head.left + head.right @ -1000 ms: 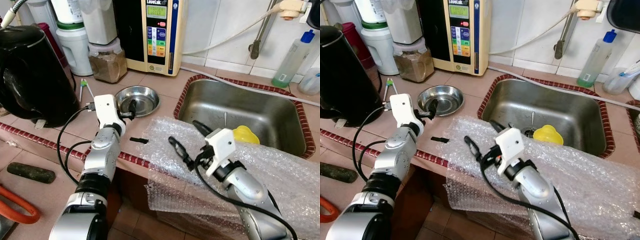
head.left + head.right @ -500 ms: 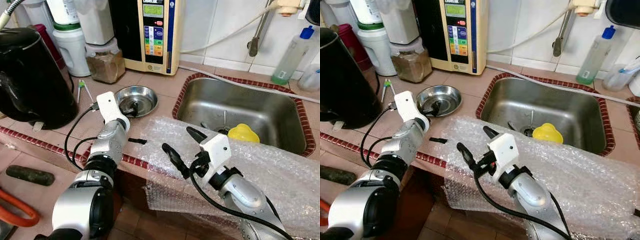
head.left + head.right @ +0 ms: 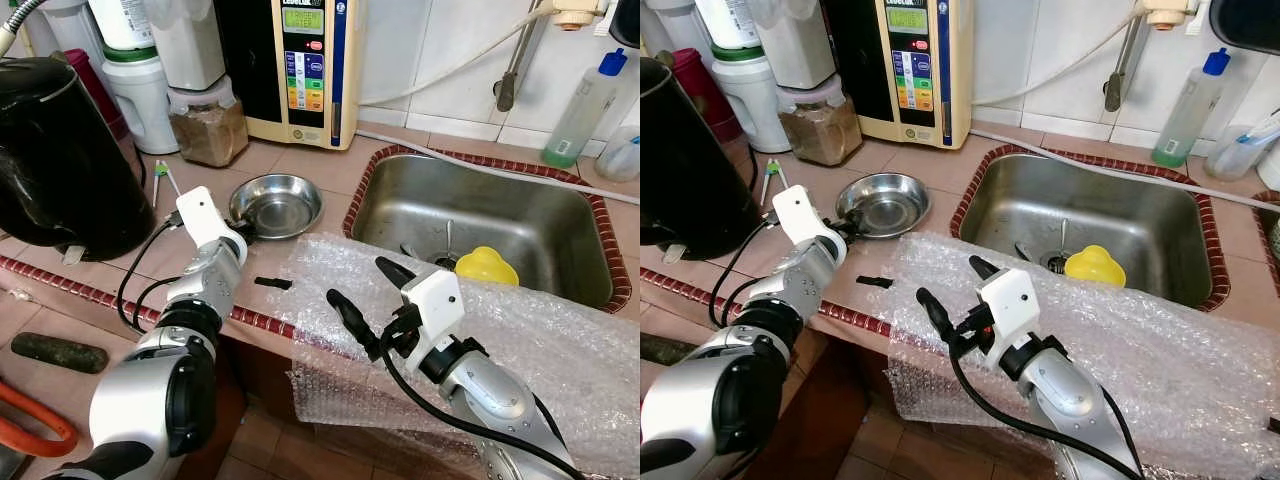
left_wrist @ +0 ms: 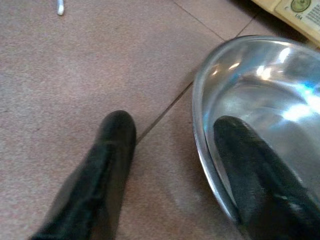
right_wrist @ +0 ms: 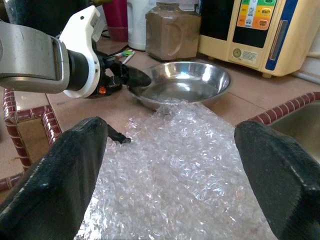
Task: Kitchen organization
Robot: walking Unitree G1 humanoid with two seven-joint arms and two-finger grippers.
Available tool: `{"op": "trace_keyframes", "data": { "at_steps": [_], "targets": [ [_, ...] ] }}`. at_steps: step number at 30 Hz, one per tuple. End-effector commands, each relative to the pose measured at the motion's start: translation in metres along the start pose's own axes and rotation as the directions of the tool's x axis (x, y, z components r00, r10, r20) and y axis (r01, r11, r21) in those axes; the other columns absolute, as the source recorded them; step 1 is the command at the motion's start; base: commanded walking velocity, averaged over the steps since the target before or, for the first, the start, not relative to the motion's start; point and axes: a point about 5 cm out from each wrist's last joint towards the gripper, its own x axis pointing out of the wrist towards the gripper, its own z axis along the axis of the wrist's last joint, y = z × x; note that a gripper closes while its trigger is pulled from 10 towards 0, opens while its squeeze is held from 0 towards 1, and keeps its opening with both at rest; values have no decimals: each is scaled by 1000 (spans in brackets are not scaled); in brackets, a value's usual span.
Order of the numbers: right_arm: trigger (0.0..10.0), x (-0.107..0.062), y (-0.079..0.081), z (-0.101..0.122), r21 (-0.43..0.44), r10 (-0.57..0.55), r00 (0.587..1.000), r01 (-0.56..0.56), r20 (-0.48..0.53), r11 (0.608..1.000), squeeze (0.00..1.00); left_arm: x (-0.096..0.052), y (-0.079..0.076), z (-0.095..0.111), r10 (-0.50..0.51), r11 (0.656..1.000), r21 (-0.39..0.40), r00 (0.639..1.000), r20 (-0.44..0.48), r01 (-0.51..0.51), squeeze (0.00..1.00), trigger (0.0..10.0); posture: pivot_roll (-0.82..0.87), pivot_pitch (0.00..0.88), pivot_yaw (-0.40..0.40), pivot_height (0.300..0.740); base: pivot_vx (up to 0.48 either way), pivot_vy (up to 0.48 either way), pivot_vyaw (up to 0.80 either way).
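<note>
Nearest the robot, a sheet of bubble wrap (image 3: 520, 330) drapes over the front edge of the tiled counter (image 3: 330, 165) and hangs down toward the floor. The right gripper (image 3: 360, 295) hovers just above this sheet with its two black fingers spread wide apart, holding nothing; in the right wrist view the fingers (image 5: 55, 185) frame the crinkled plastic.

A small black object (image 3: 273, 283) lies on the tiles just beside the sheet's left edge. Beyond it, the left gripper (image 4: 170, 160) is at the near rim of a shallow stainless steel bowl (image 3: 276, 205). The left wrist view shows its jaws parted and straddling the rim, one finger inside the bowl and the other on the tile outside; they are not yet pressed together on the metal. The bowl stands on the counter, just left of the steel sink (image 3: 480, 230), which holds a yellow object (image 3: 487, 267).

Further left sits a black electric kettle (image 3: 60, 150). Against the back wall stand a jar of brown powder (image 3: 208, 125), a cream water purifier (image 3: 300, 65) with a coloured button panel, and, beyond the sink, a clear bottle with a blue cap (image 3: 585, 100).
</note>
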Motion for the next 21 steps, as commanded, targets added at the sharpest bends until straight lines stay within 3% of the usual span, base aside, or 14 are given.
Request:
{"op": "trace_keyframes", "data": {
  "at_steps": [1, 5, 17, 21],
  "targets": [
    [10000, 1, 0, 2, -6, 12, 1000, -12, -3, 1000, 0, 0, 4, -5, 22, 1000, 6, 999, -33, -21, 0, 0, -72, 47, 71, 740, 0, 0, 0],
    [10000, 2, -1, 2, -7, 14, 1000, -14, -4, 1000, 0, 0, 8, -4, 21, 1000, 6, 999, -31, -21, 0, 0, -71, 46, 69, 740, 0, 0, 0],
    [10000, 2, -4, 1, -14, 7, 1000, -7, -9, 1000, 0, 0, 21, -1, 1, 994, 108, 999, -51, 4, 0, 0, -65, 36, 71, 740, 0, 0, 0],
    [10000, 2, -6, 0, -16, 11, 1000, -11, -11, 1000, 0, 0, 32, 11, 20, 989, 149, 1000, -5, -19, 0, 0, -58, 34, 65, 740, 0, 0, 0]
  ]
}}
